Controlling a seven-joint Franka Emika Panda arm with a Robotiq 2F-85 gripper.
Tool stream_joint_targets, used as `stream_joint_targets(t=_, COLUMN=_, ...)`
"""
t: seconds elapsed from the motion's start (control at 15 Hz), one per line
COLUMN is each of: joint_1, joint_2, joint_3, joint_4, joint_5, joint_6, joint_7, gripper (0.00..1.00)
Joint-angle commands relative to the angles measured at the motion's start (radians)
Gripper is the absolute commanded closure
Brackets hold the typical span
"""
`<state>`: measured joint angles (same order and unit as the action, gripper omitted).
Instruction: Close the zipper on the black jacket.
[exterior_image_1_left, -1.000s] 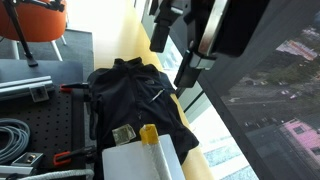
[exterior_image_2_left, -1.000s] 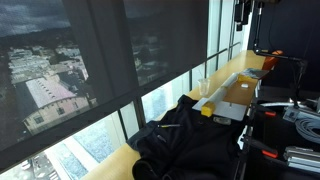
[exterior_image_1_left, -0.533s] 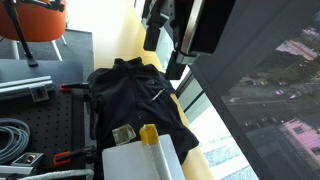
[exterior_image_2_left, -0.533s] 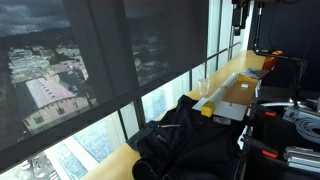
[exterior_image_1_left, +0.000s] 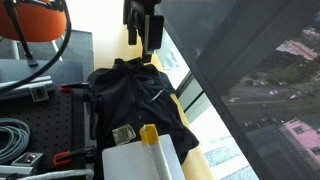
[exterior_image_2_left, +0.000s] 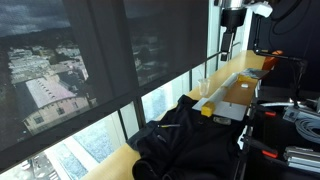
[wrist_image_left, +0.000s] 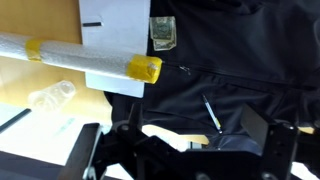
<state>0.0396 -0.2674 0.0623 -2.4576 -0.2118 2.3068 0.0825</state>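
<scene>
The black jacket (exterior_image_1_left: 130, 95) lies crumpled on the yellow wooden ledge by the window; it also shows in the other exterior view (exterior_image_2_left: 185, 135) and fills much of the wrist view (wrist_image_left: 240, 60). A thin silvery zipper pull (exterior_image_1_left: 158, 95) lies on its front, and it shows in the wrist view (wrist_image_left: 210, 113) too. My gripper (exterior_image_1_left: 143, 38) hangs well above the jacket's far end, apart from it, as seen in both exterior views (exterior_image_2_left: 231, 42). In the wrist view its fingers (wrist_image_left: 185, 150) stand wide apart and hold nothing.
A white box (exterior_image_1_left: 135, 160) with a yellow-capped wrapped tube (wrist_image_left: 80, 55) lies next to the jacket. A clear plastic cup (exterior_image_2_left: 203, 88) stands on the ledge (exterior_image_2_left: 225, 85). Window glass runs along one side. An orange chair (exterior_image_1_left: 35, 22) and cables (exterior_image_1_left: 10, 135) are on the other.
The arm has swung away from the window side and back over the ledge, so the gripper now hangs above the jacket's far end. The jacket has not moved.
</scene>
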Motion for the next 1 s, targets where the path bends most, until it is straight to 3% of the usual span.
stream_joint_targets(t=0.0, joint_1=0.026, joint_2=0.093, joint_3=-0.008, joint_4=-0.02, joint_5=0.089, joint_6=0.115, joint_7=-0.054, gripper=0.0)
stream_joint_targets(t=0.33, joint_1=0.011, joint_2=0.278, joint_3=-0.023, joint_4=0.025, joint_5=0.127, joint_6=0.236, joint_7=-0.158, gripper=0.0)
stream_joint_targets(t=0.6, joint_1=0.0, joint_2=0.446, joint_3=-0.03, joint_4=0.079, joint_5=0.043, joint_6=0.322, joint_7=-0.134, gripper=0.0)
stream_joint_targets(t=0.93, joint_1=0.036, joint_2=0.647, joint_3=-0.078, joint_4=0.196, joint_5=-0.083, joint_6=0.398, joint_7=-0.057, gripper=0.0)
